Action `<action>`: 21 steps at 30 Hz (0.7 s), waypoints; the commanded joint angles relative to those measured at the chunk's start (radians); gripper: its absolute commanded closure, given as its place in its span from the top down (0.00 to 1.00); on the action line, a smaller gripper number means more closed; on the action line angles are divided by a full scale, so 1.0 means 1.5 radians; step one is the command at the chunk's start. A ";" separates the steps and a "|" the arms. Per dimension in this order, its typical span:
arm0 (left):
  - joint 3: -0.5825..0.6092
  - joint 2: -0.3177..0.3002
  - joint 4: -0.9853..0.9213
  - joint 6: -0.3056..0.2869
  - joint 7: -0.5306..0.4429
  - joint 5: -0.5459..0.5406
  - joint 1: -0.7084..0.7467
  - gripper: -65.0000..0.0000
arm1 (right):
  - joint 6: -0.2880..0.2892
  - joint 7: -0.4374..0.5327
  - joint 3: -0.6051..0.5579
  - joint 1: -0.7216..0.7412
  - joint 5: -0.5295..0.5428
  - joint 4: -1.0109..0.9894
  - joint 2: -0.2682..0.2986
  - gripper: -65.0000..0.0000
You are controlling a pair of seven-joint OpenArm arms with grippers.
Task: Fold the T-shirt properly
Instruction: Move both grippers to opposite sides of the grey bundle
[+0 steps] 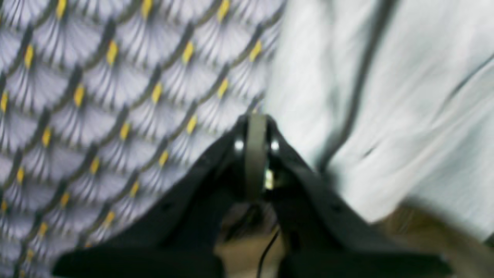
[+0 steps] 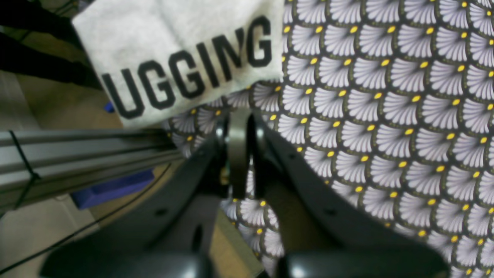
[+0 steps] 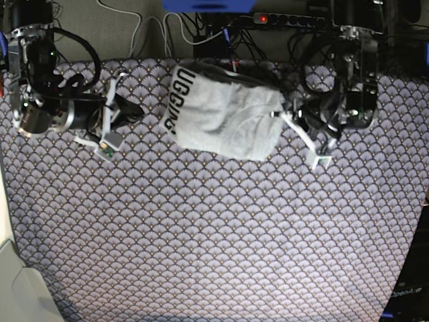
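Observation:
The light grey T-shirt lies bunched in a rough rectangle at the far middle of the table, with black capitals "UGGING" along its left side. My right gripper is shut and empty, a short way left of the shirt. In its wrist view the right gripper points just below the lettered edge of the T-shirt. My left gripper is shut at the shirt's right edge. In the blurred left wrist view the left gripper meets the border of the T-shirt, with nothing seen between the jaws.
The purple-grey fan-patterned tablecloth covers the whole table. Cables and a power strip run behind the far edge. A metal rail and a blue object lie beyond the table edge in the right wrist view.

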 commanded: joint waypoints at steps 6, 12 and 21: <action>-0.003 0.007 -0.039 0.000 0.041 -0.005 -0.058 0.00 | 0.004 0.012 0.003 0.025 0.009 0.005 0.010 0.00; 0.002 -0.085 0.017 -0.004 0.080 -0.008 0.023 0.00 | 0.004 0.013 0.004 0.034 0.008 0.005 0.044 0.00; 0.031 -0.085 0.054 -0.004 0.080 -0.005 0.071 0.00 | 0.004 0.011 0.002 0.077 0.008 0.004 0.043 0.00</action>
